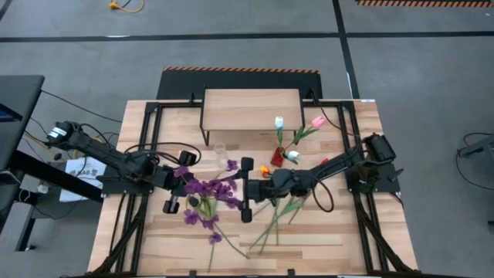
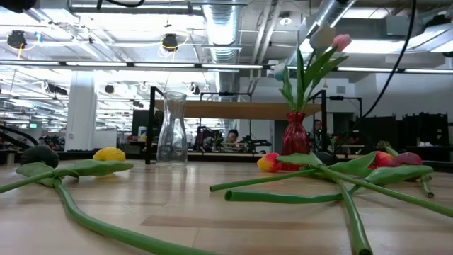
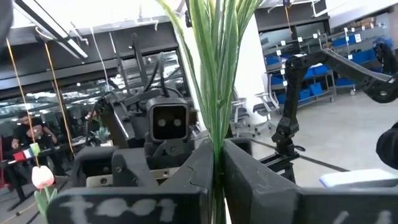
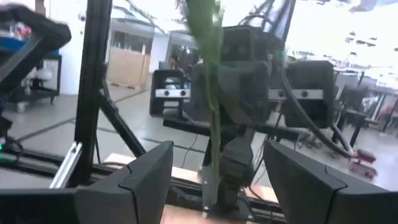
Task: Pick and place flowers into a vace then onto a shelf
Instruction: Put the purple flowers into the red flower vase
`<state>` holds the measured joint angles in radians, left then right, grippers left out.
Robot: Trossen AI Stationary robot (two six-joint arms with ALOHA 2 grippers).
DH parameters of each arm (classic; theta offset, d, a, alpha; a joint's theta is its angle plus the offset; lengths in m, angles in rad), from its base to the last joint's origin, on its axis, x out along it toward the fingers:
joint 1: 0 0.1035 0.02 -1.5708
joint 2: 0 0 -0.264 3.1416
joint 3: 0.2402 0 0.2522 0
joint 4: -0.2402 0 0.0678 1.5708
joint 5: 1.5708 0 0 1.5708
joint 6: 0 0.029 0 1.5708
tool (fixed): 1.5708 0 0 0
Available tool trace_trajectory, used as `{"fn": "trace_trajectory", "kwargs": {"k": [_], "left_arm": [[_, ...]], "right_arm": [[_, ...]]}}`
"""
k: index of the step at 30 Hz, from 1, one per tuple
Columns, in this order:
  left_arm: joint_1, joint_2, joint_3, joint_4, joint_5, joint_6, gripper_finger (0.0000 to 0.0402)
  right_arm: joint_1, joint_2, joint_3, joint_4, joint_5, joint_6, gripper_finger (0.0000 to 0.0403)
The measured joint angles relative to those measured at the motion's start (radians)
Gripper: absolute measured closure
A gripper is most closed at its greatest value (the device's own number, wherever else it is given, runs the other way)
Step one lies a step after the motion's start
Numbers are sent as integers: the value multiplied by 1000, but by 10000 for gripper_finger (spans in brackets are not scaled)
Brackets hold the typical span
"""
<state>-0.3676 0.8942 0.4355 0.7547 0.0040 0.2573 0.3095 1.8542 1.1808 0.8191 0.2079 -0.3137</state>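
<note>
My left gripper (image 1: 187,185) is shut on a purple blossom sprig (image 1: 204,191) above the middle of the table. Its green stems (image 3: 211,74) run past the fingers. My right gripper (image 1: 236,189) faces it from the right. It is open, and in the right wrist view the stem (image 4: 211,93) shows between its spread fingers (image 4: 137,180), farther off. A clear glass vase (image 1: 220,148) (image 2: 172,131) stands in front of the shelf (image 1: 251,110) (image 2: 241,110). A red vase (image 1: 276,157) (image 2: 295,133) holds a white and a pink tulip. My left gripper pinches the sprig's bundle of thin green stems (image 3: 215,163) between its two shut fingers. The fingers come from the table's left, about level, and lie across the stems. The blossoms spread beyond the fingers, and the low view shows none of the sprig on the tabletop.
Several tulips lie on the near half of the table, their stems (image 1: 274,224) (image 2: 340,188) crossing. An orange head (image 1: 265,170) lies by the red vase, and a yellow head (image 2: 108,154) lies at the left. Black frame rails (image 1: 147,154) run along both table sides.
</note>
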Motion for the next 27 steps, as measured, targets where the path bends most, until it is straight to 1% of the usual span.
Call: {"fn": "trace_trajectory", "kwargs": {"k": [6, 13, 18, 23, 27], "left_arm": [[0, 9, 0, 15, 0, 1, 396], [0, 9, 0, 15, -8, -5, 396], [0, 9, 0, 15, -8, -15, 396], [0, 35, 0, 33, -9, -28, 396], [0, 79, 1, 100, -13, -28, 396]], "right_arm": [[27, 4, 51, -9, -1, -77, 159], [18, -1, 93, -17, -4, -88, 159], [-4, -1, 125, -60, -51, -79, 159], [-11, -1, 145, -58, -55, -79, 159], [-17, -1, 148, -56, -98, -78, 159]]}}
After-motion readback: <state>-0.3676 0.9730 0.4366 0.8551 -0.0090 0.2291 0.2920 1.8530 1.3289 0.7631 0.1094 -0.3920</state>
